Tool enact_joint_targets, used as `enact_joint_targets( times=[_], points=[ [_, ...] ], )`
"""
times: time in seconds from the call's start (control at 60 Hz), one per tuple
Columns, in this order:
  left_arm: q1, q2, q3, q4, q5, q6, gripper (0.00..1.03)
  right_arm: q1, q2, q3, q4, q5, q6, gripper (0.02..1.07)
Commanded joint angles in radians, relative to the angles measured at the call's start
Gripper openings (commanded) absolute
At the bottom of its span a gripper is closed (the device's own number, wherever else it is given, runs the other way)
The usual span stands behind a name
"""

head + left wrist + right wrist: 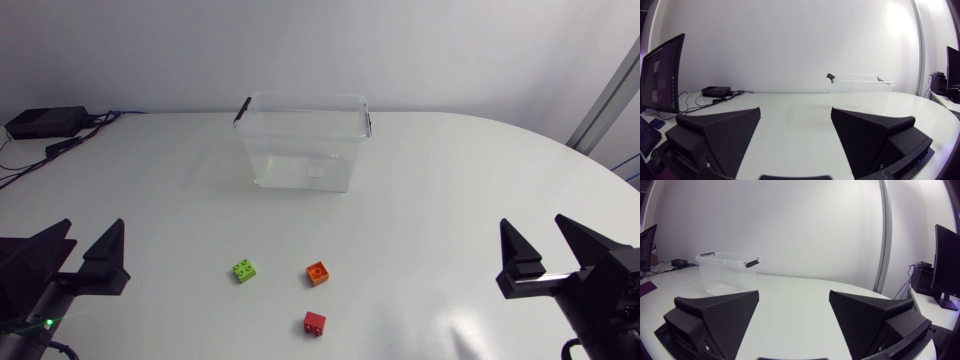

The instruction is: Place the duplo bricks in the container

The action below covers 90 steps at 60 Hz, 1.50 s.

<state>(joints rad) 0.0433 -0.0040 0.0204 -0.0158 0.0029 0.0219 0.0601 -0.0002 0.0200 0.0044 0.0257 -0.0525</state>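
The container [303, 140] is clear, glossy plastic. The desk [450, 200] is smooth and white with a soft sheen. The green brick [245, 270], orange brick [318, 273] and red brick [315, 322] are smooth plastic. The left end effector [795, 110] and right end effector [794, 293] are matt black and finely grained.

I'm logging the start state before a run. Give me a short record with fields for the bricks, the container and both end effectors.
container: clear, top open, no bricks inside
green brick: on the table, leftmost of three
orange brick: right of green, apart from it
red brick: nearest my side, just below orange in the head view
left end effector: open, empty
right end effector: open, empty
bricks placed: none of three
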Motion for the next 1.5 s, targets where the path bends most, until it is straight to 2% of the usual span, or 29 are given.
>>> enact_joint_targets(
  times=[0.0, 0.267, 0.483, 0.6, 0.733, 0.917, 1.083, 1.217, 1.267, 1.35, 1.383, 1.483],
  points=[
    [-0.01, -0.01, -0.019, 0.013, 0.008, -0.02, 0.98, 0.007, -0.006, -0.023, -0.001, -0.003, -0.003, 1.03],
    [0.001, -0.01, -0.016, 0.024, 0.008, -0.036, 0.98, 0.01, -0.007, -0.017, 0.005, -0.003, -0.004, 1.03],
    [-0.011, 0.006, 0.056, 0.027, 0.008, -0.023, 0.98, 0.044, 0.02, 0.04, 0.008, 0.0, -0.004, 1.03],
    [-0.054, 0.15, 0.154, 0.03, 0.008, -0.025, 0.98, 0.044, 0.164, 0.124, 0.014, -0.013, -0.004, 1.03],
    [-0.099, 0.429, 0.306, 0.025, 0.008, -0.034, 0.98, 0.046, 0.339, 0.209, 0.042, -0.033, -0.004, 1.03],
    [-0.149, 0.739, 0.487, -0.085, 0.008, -0.034, 0.96, 0.095, 0.545, 0.31, 0.026, -0.035, -0.004, 1.03],
    [-0.197, 0.995, 0.655, -0.26, 0.006, 0.023, 0.96, 0.132, 0.783, 0.448, -0.123, -0.058, 0.0, 1.03],
    [-0.276, 1.142, 0.742, -0.404, 0.006, 0.164, 0.96, 0.155, 0.968, 0.583, -0.299, -0.075, -0.01, 1.03],
    [-0.299, 1.194, 0.76, -0.437, 0.006, 0.294, 0.96, 0.155, 1.014, 0.612, -0.333, -0.098, -0.032, 1.03],
    [-0.333, 1.248, 0.765, -0.455, 0.008, 0.32, 0.96, 0.17, 1.094, 0.672, -0.451, -0.15, -0.162, 1.03],
    [-0.37, 1.283, 0.768, -0.486, 0.009, 0.355, 0.96, 0.182, 1.123, 0.683, -0.48, -0.167, -0.231, 1.03],
    [-0.418, 1.375, 0.776, -0.486, 0.023, 0.401, 0.93, 0.205, 1.155, 0.684, -0.492, -0.244, -0.294, 1.03]
  ],
)
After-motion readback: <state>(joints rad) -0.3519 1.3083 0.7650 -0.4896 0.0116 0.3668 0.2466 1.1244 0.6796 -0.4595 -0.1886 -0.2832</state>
